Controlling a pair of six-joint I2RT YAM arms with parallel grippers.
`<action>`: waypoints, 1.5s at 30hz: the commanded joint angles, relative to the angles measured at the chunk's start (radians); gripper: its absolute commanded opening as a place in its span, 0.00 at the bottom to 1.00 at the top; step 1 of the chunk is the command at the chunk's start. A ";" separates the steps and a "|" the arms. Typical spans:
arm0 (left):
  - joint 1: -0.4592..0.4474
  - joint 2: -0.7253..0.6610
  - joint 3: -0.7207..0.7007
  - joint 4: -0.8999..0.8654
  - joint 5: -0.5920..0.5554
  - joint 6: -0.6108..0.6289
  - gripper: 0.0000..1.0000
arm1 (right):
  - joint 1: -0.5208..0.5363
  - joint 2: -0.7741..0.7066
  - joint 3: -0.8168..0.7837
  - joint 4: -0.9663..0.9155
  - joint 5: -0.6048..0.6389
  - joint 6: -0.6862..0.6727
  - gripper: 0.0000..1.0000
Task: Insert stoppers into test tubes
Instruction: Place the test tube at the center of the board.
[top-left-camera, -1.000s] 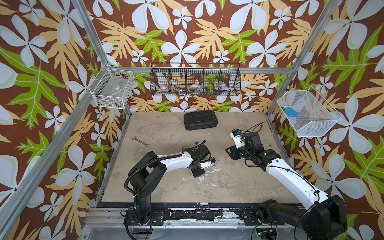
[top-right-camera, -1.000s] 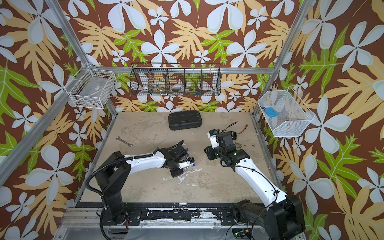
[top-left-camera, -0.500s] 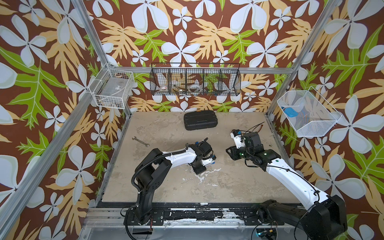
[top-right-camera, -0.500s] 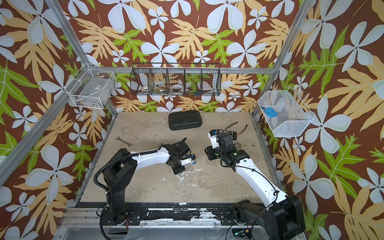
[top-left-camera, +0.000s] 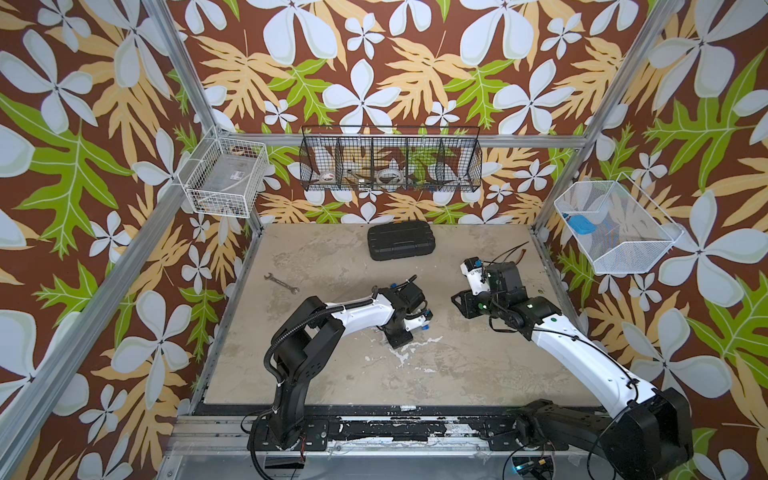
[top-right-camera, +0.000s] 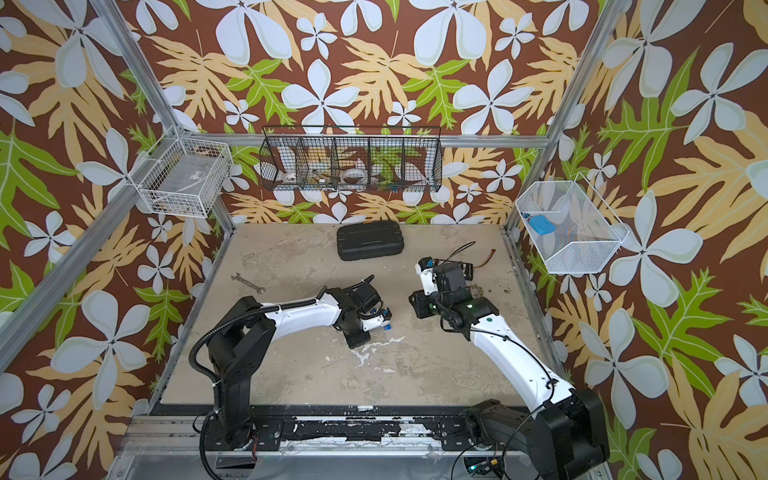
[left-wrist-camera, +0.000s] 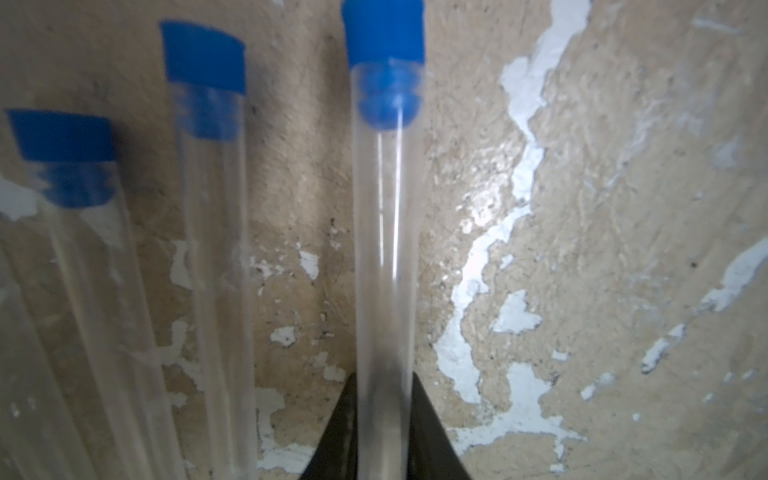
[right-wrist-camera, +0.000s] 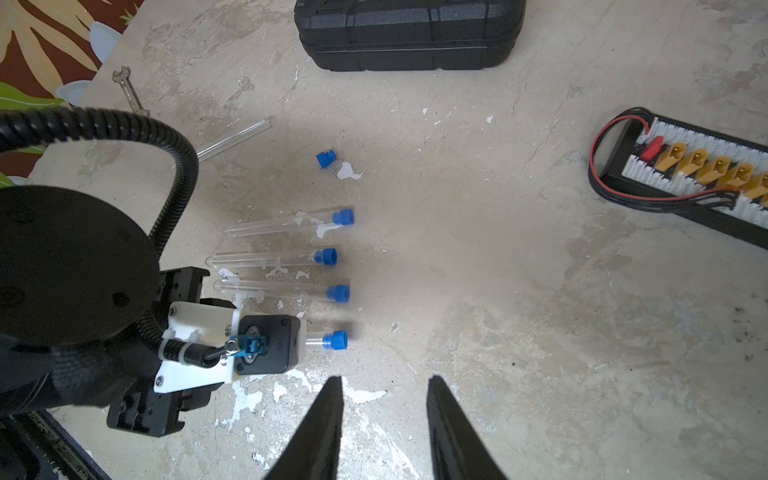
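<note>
Left wrist: your left gripper (left-wrist-camera: 384, 376) opens around a stoppered test tube (left-wrist-camera: 384, 249); your right gripper (right-wrist-camera: 384, 379) hangs parted, empty; one stopper (right-wrist-camera: 325, 158) lies loose.

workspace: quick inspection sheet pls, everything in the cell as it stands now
surface: table beige, worn, white chipped patches
job's things: three stoppered tubes lie side by side; fourth tube, stoppered, is between the left jaws; bare tube and loose stopper lie apart
clutter: black case, wrench, connector board
grippers: left gripper jaws opening around fourth tube; right gripper jaws open, empty
cables: red and black leads at connector board; corrugated hose on left arm
surroundings: wire baskets on floral walls
</note>
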 joint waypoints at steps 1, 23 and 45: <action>0.005 0.025 -0.017 -0.036 -0.078 0.001 0.23 | 0.000 0.000 0.007 -0.021 0.009 -0.001 0.37; 0.018 -0.307 -0.113 0.109 -0.073 0.005 0.40 | 0.001 -0.022 -0.002 -0.003 0.000 0.009 0.37; 0.477 -0.226 0.003 0.179 0.051 0.169 0.37 | 0.001 0.092 0.078 0.039 -0.041 -0.044 0.39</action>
